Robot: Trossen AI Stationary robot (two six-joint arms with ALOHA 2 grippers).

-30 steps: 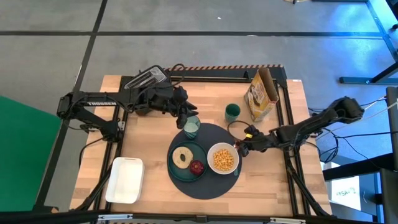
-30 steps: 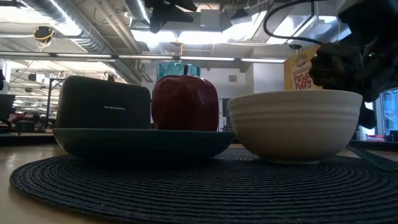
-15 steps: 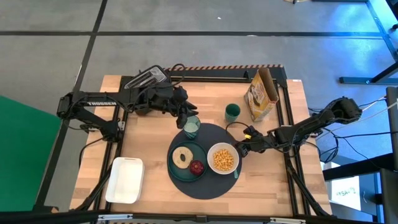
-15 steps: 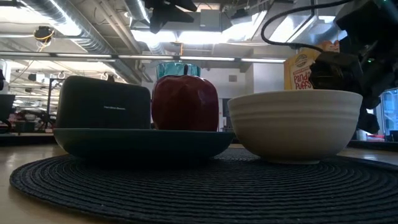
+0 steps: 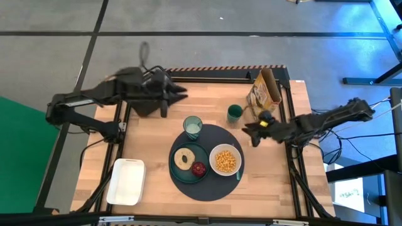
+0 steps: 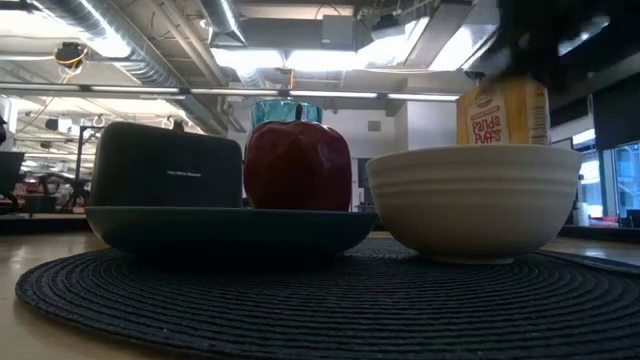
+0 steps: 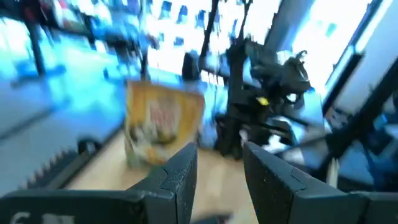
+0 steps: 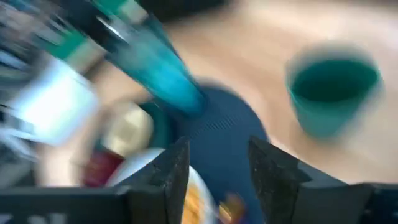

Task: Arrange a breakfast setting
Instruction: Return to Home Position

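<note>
left gripper (image 7: 219, 147): jaws parted, empty; over the table's rear-left | right gripper (image 8: 218, 142): jaws parted, empty; just beside green cup (image 5: 234, 113) | mat (image 5: 217, 189): plate (image 5: 178, 174) with bagel (image 5: 184, 157), red fruit (image 5: 199, 168); bowl (image 5: 225, 161); tumbler (image 5: 193, 127) on rear edge | cereal box (image 5: 264, 94) beside cup

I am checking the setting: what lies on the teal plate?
On the plate lie a bagel and a red fruit. The plate's surface under them is covered. The low view shows only the fruit.
</note>
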